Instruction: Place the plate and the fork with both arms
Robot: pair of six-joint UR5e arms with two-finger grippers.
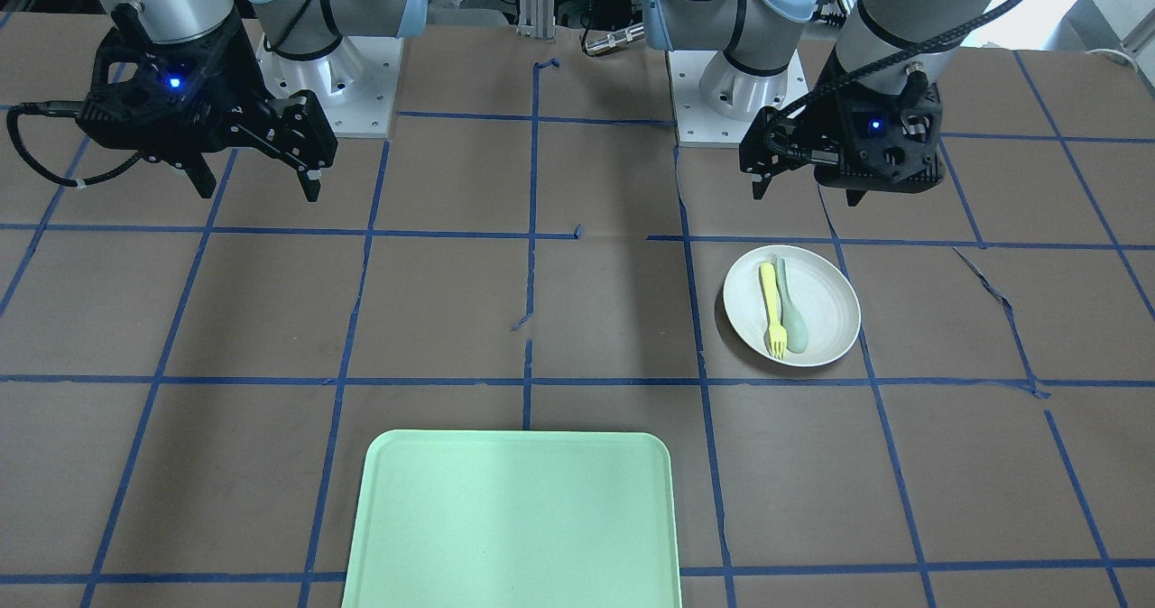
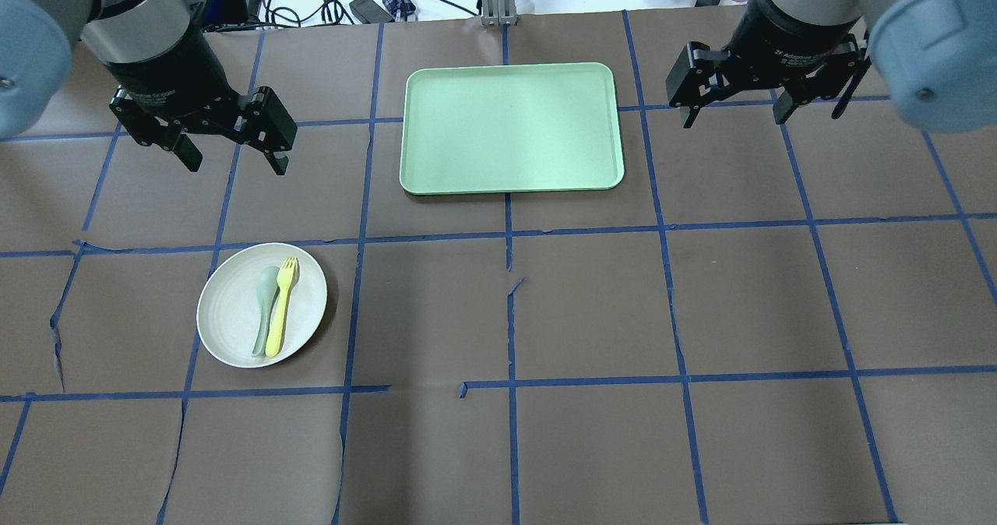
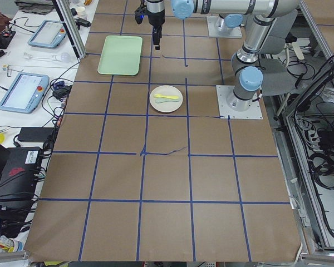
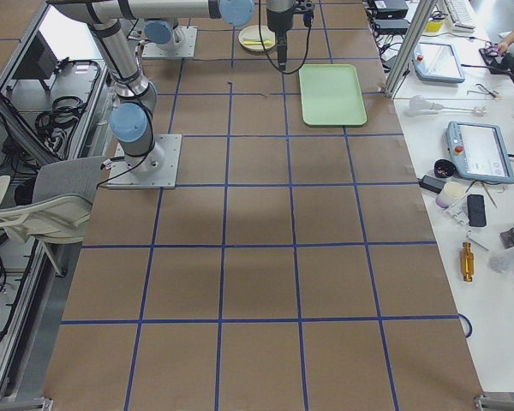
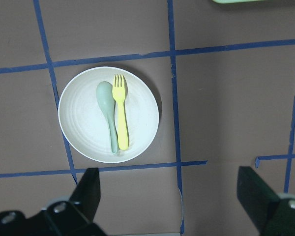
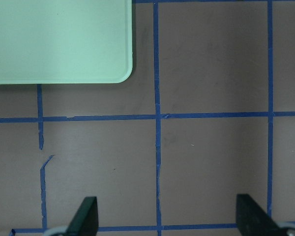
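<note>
The off-white plate (image 2: 226, 318) lies on the table's left half, also in the front view (image 1: 832, 297) and the left wrist view (image 5: 83, 123). The yellow fork (image 2: 281, 307) lies on it, tines away from the robot, beside a grey-green spoon (image 2: 265, 299); the fork also shows in the front view (image 1: 771, 301) and the left wrist view (image 5: 121, 115). My left gripper (image 2: 234, 163) hangs open and empty above the table, beyond the plate. My right gripper (image 2: 734, 118) hangs open and empty to the right of the tray.
A mint-green rectangular tray (image 2: 510, 128) lies at the far middle of the table, with nothing on it; its corner shows in the right wrist view (image 6: 59, 39). Brown paper with blue tape lines covers the table. Cables and devices lie beyond the far edge.
</note>
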